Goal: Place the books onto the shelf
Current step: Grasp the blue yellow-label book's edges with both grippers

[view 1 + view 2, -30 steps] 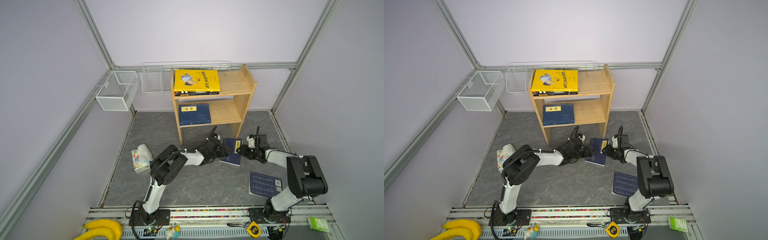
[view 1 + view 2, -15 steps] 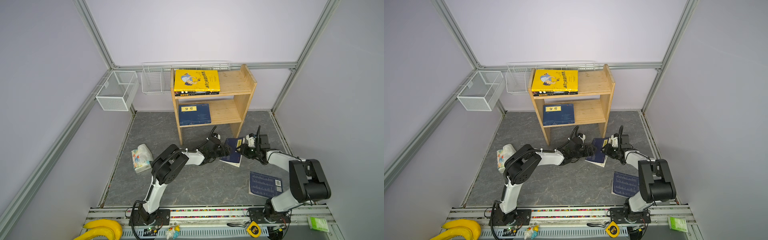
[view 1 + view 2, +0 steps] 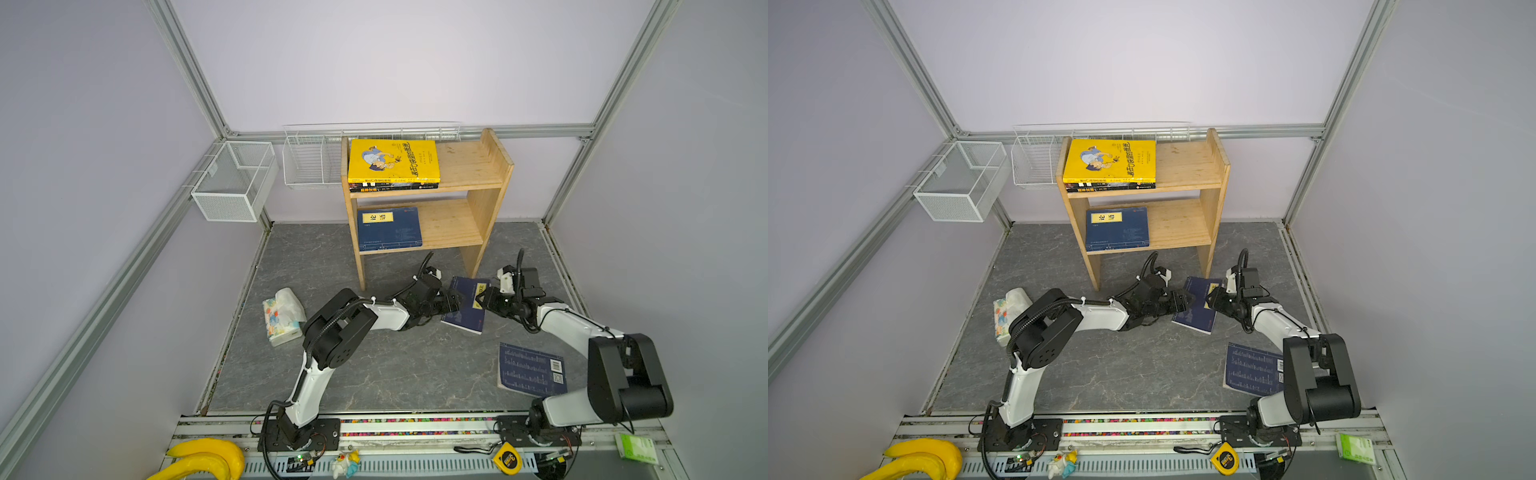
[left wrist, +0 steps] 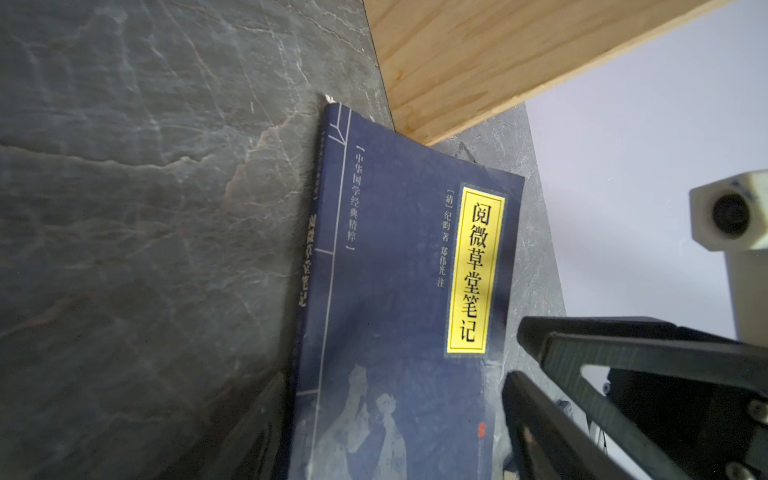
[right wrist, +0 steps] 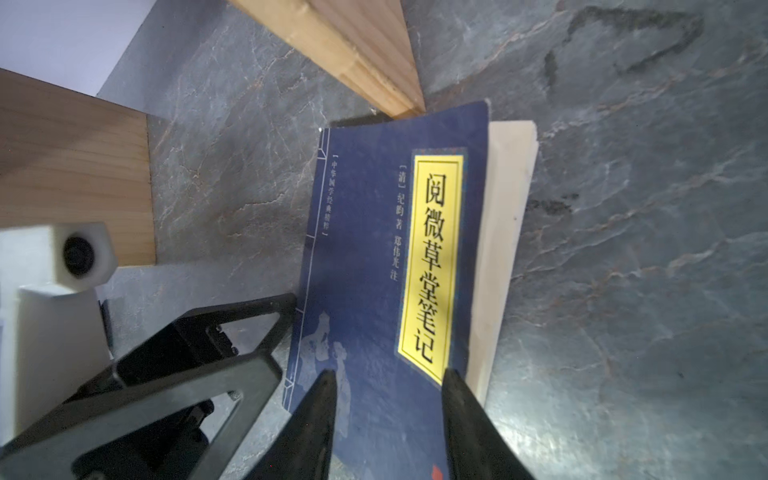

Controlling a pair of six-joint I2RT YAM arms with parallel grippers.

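The right gripper (image 5: 390, 374) has its jaws part open, both fingertips over the front cover of the navy book (image 3: 465, 311); contact cannot be told. The left gripper (image 3: 456, 301) has its jaws wide open at the spine side and holds nothing. This book lies on the floor (image 3: 374, 374) just beside the foot of the pine shelf (image 3: 492, 166). Its yellow label reads 阅微草堂笔记.

Nearer, by the floor's right edge, a second navy book (image 3: 530, 370) lies barcode up. A tissue pack (image 3: 282, 318) sits near the left edge. On the shelf, a yellow book (image 3: 392, 160) tops the upper stack, and a navy 论语 (image 3: 388, 228) lies below.

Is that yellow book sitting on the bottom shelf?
No, the yellow book lies on the top tier of the shelf, stacked on darker books.
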